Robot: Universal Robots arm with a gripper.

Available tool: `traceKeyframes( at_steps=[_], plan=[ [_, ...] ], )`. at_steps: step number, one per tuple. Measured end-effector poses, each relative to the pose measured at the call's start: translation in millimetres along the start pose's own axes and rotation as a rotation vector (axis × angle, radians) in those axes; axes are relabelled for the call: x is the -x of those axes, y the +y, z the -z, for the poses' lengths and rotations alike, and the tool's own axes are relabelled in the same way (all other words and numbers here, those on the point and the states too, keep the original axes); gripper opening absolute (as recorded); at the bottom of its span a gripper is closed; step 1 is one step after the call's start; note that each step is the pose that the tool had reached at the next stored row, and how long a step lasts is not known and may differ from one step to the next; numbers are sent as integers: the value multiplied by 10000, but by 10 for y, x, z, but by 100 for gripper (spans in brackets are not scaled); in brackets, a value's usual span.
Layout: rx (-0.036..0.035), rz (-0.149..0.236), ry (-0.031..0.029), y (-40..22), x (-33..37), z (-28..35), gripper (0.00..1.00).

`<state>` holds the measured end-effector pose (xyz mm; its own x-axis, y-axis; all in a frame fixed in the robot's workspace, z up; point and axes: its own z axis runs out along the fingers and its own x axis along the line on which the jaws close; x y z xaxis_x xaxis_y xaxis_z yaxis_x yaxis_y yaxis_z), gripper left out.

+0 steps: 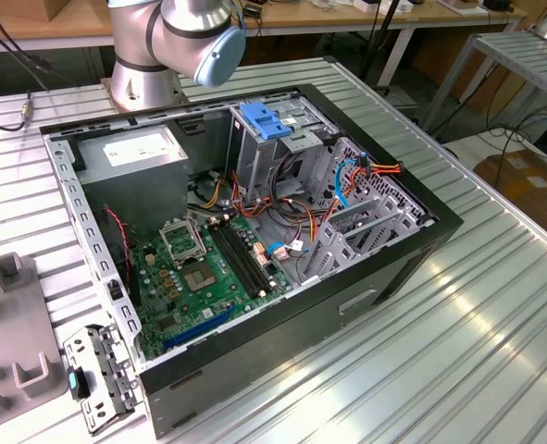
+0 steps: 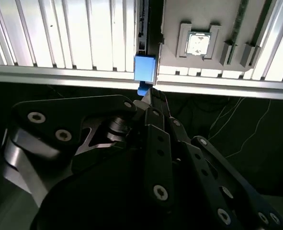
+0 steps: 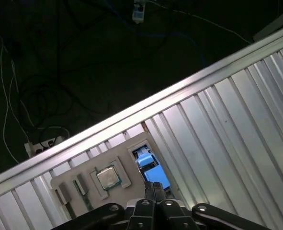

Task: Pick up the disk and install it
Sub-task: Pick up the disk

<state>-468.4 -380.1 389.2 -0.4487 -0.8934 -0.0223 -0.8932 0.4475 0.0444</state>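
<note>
In both wrist views the disk (image 2: 144, 68) (image 3: 151, 166) shows as a blue-railed piece at the edge of a grey fixture plate, close to the table's edge. In the exterior view the disk (image 1: 93, 377) is out of sight. My gripper (image 2: 149, 95) (image 3: 153, 186) hangs above it, its dark fingertips pressed together and shut, with nothing visible between them. The open computer case (image 1: 375, 277) lies on its side mid-table, and a grey drive cage (image 1: 282, 153) with a blue clip stands inside it.
The grey fixture plate (image 3: 74, 179) (image 1: 14, 324) carries a square chip (image 2: 197, 44) (image 3: 108, 178) beside the disk. The arm's base (image 1: 143, 74) stands behind the case. Inside the case are a green motherboard (image 1: 208, 277) and loose cables. Dark floor with cables lies past the table edge (image 3: 131, 112).
</note>
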Motion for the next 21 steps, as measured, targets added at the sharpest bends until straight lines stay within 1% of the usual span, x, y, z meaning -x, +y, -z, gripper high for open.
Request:
traceKeyframes(
  at_steps=[5,9,13,14,15,16,18,19,20,21],
  plan=[
    [0,544,39,-9,11,-3,11],
    [-11,877,62,-21,18,-10,11],
    [-32,1401,104,-30,22,-26,11],
    [-54,1584,122,-35,24,-37,11],
    [-83,1709,135,-37,24,-43,16],
    [-118,1774,134,-37,24,-45,16],
    [-248,1846,99,-38,24,-54,29],
    [-298,1877,90,-37,25,-58,36],
    [-363,1989,80,-36,31,-71,42],
    [-368,2212,83,-36,31,-100,42]
  ],
)
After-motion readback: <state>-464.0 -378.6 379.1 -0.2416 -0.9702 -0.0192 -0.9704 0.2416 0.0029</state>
